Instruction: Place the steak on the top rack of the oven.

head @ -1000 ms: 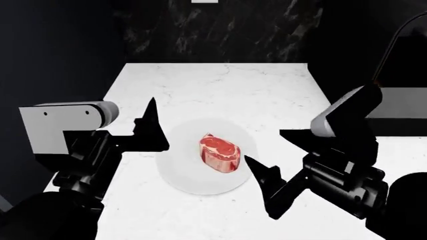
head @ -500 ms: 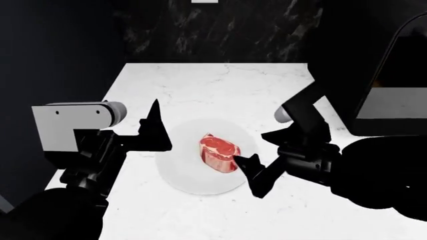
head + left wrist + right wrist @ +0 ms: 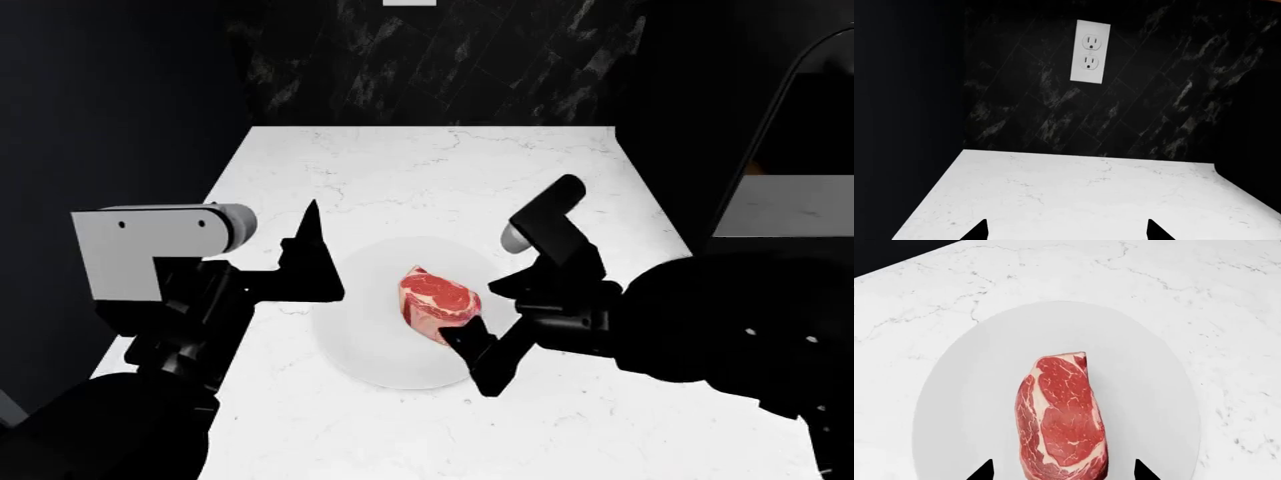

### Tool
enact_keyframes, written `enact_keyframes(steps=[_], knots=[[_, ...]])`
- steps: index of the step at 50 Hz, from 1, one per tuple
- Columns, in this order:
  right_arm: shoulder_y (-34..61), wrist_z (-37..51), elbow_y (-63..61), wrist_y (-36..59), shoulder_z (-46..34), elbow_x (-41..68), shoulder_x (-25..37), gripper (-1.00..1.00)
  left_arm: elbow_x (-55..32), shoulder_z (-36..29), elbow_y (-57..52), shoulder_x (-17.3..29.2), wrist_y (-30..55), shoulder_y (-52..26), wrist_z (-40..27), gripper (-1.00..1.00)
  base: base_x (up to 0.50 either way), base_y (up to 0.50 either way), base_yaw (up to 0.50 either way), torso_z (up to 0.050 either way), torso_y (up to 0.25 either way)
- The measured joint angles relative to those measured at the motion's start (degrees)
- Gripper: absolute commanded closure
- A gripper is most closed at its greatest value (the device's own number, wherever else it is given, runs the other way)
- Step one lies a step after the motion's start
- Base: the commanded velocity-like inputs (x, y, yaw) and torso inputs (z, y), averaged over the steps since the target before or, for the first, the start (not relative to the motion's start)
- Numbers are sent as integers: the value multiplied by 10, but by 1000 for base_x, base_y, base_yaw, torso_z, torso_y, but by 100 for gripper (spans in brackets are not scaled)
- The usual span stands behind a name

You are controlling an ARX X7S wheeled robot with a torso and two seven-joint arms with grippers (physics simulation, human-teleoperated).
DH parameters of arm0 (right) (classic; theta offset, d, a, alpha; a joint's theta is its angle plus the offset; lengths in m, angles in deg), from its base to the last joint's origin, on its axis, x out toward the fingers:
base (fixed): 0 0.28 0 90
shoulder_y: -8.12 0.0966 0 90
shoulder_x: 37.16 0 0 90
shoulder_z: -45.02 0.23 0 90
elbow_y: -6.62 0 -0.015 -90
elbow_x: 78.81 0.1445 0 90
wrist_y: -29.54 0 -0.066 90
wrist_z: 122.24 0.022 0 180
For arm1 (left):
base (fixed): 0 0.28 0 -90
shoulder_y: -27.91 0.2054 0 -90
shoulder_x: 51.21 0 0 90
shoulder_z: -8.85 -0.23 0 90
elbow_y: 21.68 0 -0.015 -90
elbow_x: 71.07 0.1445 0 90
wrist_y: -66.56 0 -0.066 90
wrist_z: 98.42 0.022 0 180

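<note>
Steak (image 3: 437, 303) lying flat on white plate (image 3: 367, 345), plate resting on white marble counter (image 3: 441, 170) near its front half. Red-pink with white marbling and pale fat rim, seen close in right wrist view (image 3: 1062, 422), sitting toward the middle of plate (image 3: 1141, 370). Right gripper (image 3: 470, 352) tilted down at the steak's near right end, over the plate's edge, fingers apart: in right wrist view two dark fingertips (image 3: 982, 471) standing one at each side of the steak's near end, meat between them, contact not discernible. Left gripper (image 3: 310, 262) held just left of the plate, above the counter, pointing toward the back wall; one black pointed finger (image 3: 310, 240) showing in head view. In left wrist view only two fingertips (image 3: 979, 231) visible at the frame's edge, set well apart, nothing between them, with bare counter (image 3: 1081, 195) beyond. Back wall (image 3: 1134, 110) dark, marbled tile, carrying a white double outlet (image 3: 1090, 51). Dark surroundings on both sides of the counter. At head view's right edge a large black appliance (image 3: 794, 150) with a curved outline and a grey panel, too dark to identify. Oven racks not distinguishable in any view.
</note>
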Motion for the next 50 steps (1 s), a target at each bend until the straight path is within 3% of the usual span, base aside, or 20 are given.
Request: enact_keyframes(steps=[38, 39, 50], knots=[[1, -35, 54, -15, -44, -49, -26, -100, 5, -16, 11, 9, -20, 4, 0, -100, 0, 0, 0, 0, 0], [1, -35, 55, -16, -44, -49, -26, 100, 5, -16, 11, 9, -21, 5, 0, -100, 0, 0, 0, 0, 0], [0, -29, 54, -18, -45, -50, -26, 100, 4, -18, 13, 11, -27, 7, -1, -100, 0, 0, 0, 0, 0]])
